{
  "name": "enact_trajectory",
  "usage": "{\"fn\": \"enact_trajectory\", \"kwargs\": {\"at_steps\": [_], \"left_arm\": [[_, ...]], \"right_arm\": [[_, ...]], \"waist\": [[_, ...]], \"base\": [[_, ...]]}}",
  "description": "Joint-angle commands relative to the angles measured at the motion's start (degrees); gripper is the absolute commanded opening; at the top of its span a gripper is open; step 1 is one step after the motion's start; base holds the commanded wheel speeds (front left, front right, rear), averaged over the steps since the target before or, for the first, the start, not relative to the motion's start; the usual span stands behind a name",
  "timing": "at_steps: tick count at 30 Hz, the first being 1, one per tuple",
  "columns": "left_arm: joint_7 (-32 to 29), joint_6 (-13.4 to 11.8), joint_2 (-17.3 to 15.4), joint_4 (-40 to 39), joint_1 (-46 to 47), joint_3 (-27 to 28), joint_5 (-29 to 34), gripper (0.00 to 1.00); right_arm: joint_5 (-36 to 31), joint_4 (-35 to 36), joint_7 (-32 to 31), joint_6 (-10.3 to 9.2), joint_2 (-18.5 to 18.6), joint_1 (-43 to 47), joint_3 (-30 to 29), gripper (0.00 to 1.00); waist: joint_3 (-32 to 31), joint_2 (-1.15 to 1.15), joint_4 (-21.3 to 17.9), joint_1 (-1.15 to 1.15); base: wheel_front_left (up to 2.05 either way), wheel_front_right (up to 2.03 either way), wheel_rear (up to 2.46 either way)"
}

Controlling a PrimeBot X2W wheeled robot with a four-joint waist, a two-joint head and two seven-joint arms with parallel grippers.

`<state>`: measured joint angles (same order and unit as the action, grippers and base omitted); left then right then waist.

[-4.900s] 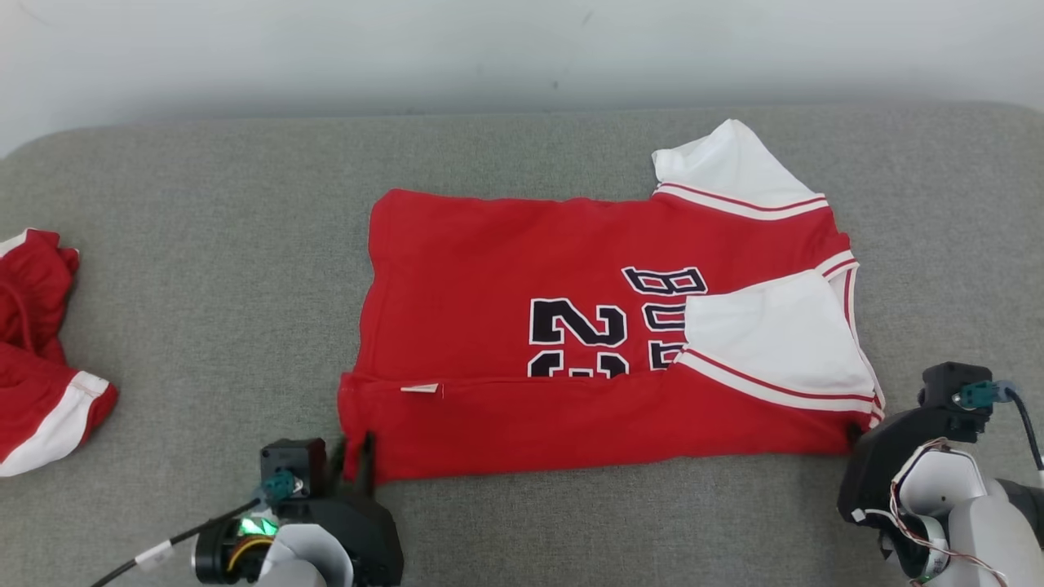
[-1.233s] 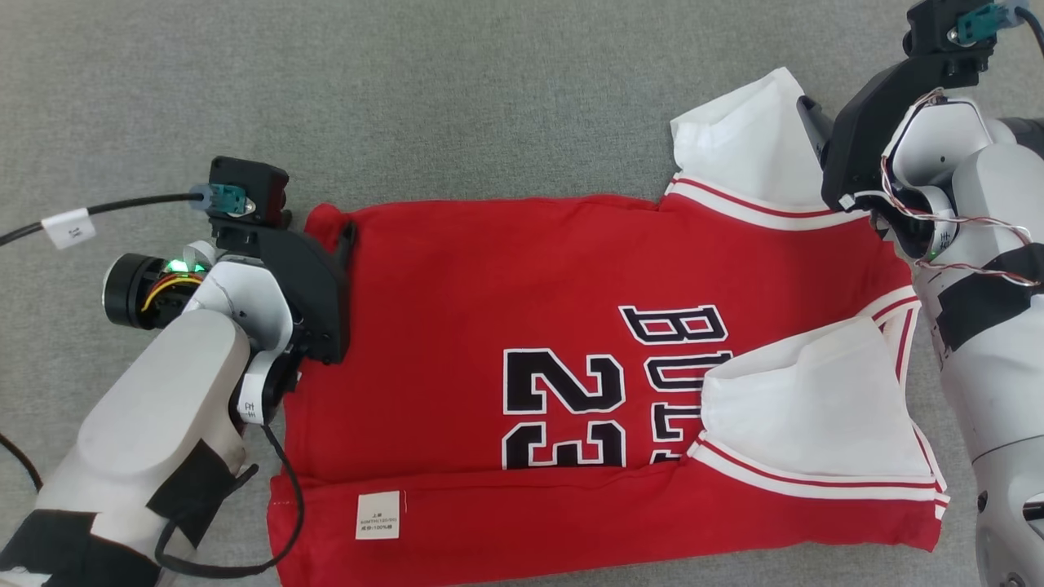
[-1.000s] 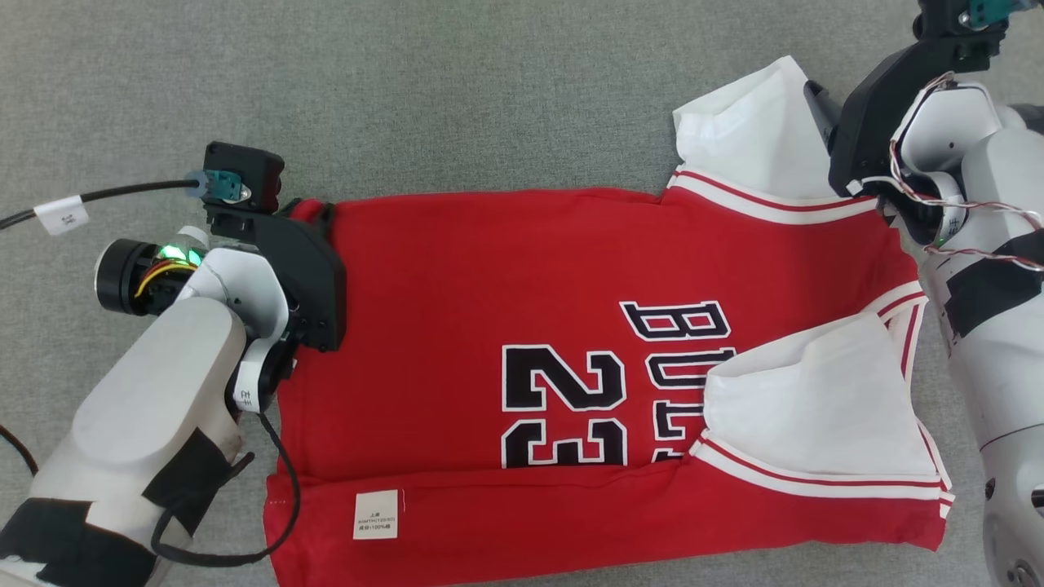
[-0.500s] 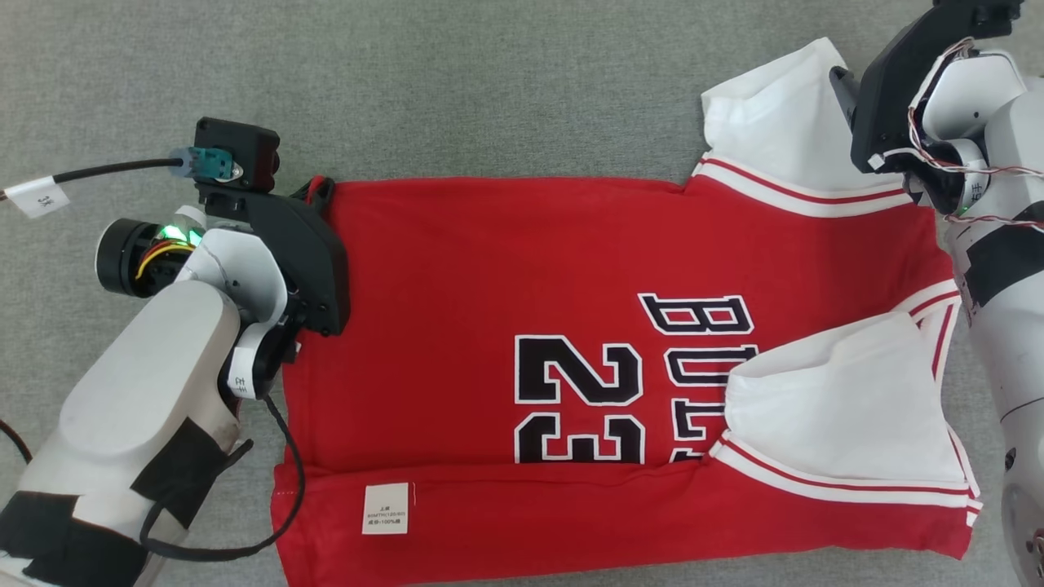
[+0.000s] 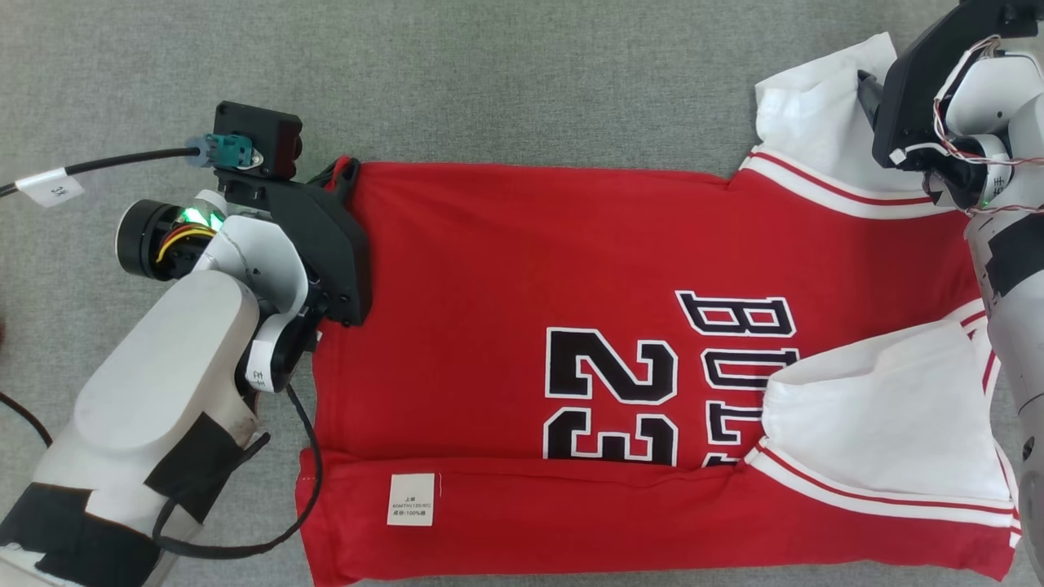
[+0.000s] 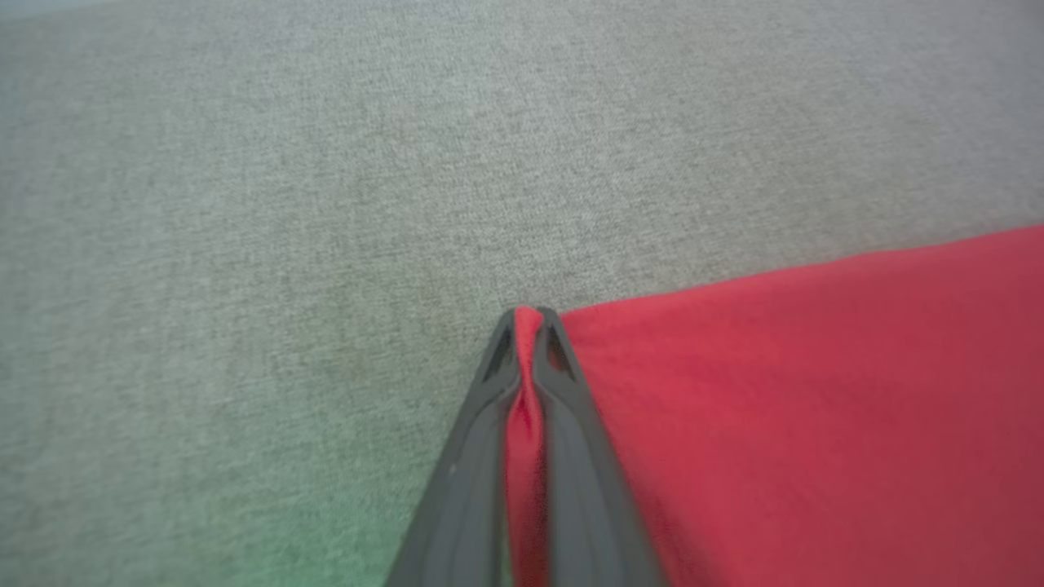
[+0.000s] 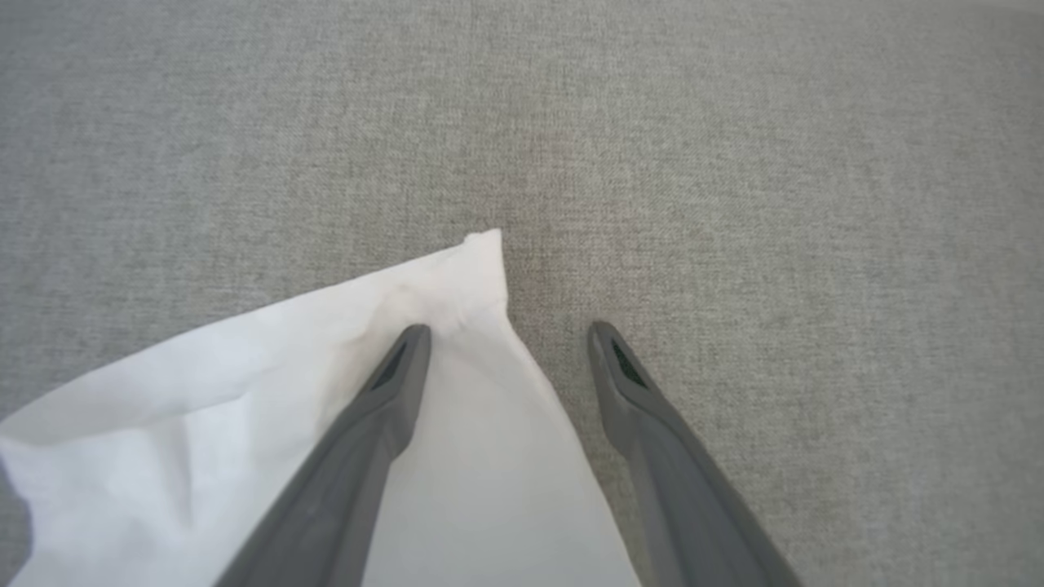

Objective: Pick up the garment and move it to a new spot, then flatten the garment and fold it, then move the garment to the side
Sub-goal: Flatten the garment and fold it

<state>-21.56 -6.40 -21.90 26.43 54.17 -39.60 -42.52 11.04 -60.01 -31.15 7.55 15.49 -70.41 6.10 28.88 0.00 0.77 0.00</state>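
Observation:
A red jersey (image 5: 522,310) with black "23" lettering and white sleeves lies flat on the grey fabric surface, its near edge folded up with a white label (image 5: 409,499) showing. My left gripper (image 5: 347,169) is shut on the jersey's far left corner; the left wrist view has red cloth (image 6: 526,408) pinched between the fingers. My right gripper (image 5: 866,86) stands open over the far white sleeve (image 5: 816,122). In the right wrist view one finger (image 7: 391,383) rests on the sleeve (image 7: 457,456), the other on bare surface beside it.
The grey fabric surface (image 5: 489,73) stretches beyond the jersey's far edge. A black cable (image 5: 122,156) runs off left from my left wrist. My pale forearms flank the jersey on both sides.
The head camera has dropped closer and shifted, so the jersey sits further right in view. My left gripper now pinches the far left corner, and my right gripper is open on the far white sleeve.

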Motion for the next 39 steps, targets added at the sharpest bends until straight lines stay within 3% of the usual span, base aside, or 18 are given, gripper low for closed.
{"fn": "enact_trajectory", "kwargs": {"at_steps": [1,2,4,7,9,10,11,22,29,39], "left_arm": [[-0.14,-0.34,-0.24,0.76,-0.44,-0.27,-0.07,0.00],[0.12,-0.27,-0.09,0.68,-0.35,-0.23,-0.12,0.00],[0.69,-0.14,0.15,0.70,-0.17,-0.16,-0.21,0.00],[1.12,-0.10,0.33,1.17,-0.23,-0.29,-0.29,0.00],[1.37,-0.03,0.37,1.43,-0.29,-0.33,-0.41,0.00],[1.43,0.00,0.46,1.58,-0.34,-0.35,-0.52,0.00],[1.44,0.04,0.54,1.79,-0.50,-0.40,-0.60,0.00],[4.74,0.12,0.54,3.65,-1.06,0.41,-0.78,0.00],[10.81,-0.07,1.74,4.48,-3.02,1.06,-0.52,0.00],[17.49,-0.71,4.23,4.69,-9.45,0.07,-0.63,0.00]], "right_arm": [[0.38,-0.57,0.16,-0.13,-0.29,0.19,0.06,1.00],[0.37,-0.87,0.11,-0.13,-0.30,-0.01,0.01,1.00],[0.01,-0.97,0.94,-0.13,-0.24,-0.54,0.23,0.83],[-0.47,-1.44,1.72,-0.13,-0.46,-0.82,0.62,0.82],[-0.78,-2.19,1.24,-0.13,-0.27,-1.34,0.66,0.41],[-0.70,-2.75,1.00,-0.13,-0.30,-1.51,0.43,0.31],[-0.76,-3.38,0.66,-0.13,-0.46,-1.45,0.16,0.00],[-2.19,-4.44,6.25,-0.13,-1.04,-1.82,-2.51,0.00],[1.40,-2.42,14.45,-0.13,-1.96,1.59,-2.44,0.00],[9.82,6.27,17.22,-0.13,1.50,13.21,3.49,0.00]], "waist": [[0.28,0.00,0.26,0.00],[0.44,0.00,0.33,0.00],[0.61,0.00,0.44,0.00],[0.40,0.00,0.48,0.00],[0.25,0.00,0.45,0.00],[0.16,0.00,0.43,0.00],[-0.04,0.00,0.42,0.00],[-1.65,0.00,-0.18,0.00],[-5.85,0.00,-0.55,0.00],[-11.77,0.00,-0.74,0.00]], "base": [[0.00,0.00,0.00],[0.00,0.00,0.00],[0.00,0.00,0.00],[0.00,0.00,0.00],[0.00,0.00,0.00],[0.00,0.00,0.00],[0.00,0.00,0.00],[0.00,0.00,0.00],[0.00,0.00,0.00],[0.00,0.00,0.00]]}}
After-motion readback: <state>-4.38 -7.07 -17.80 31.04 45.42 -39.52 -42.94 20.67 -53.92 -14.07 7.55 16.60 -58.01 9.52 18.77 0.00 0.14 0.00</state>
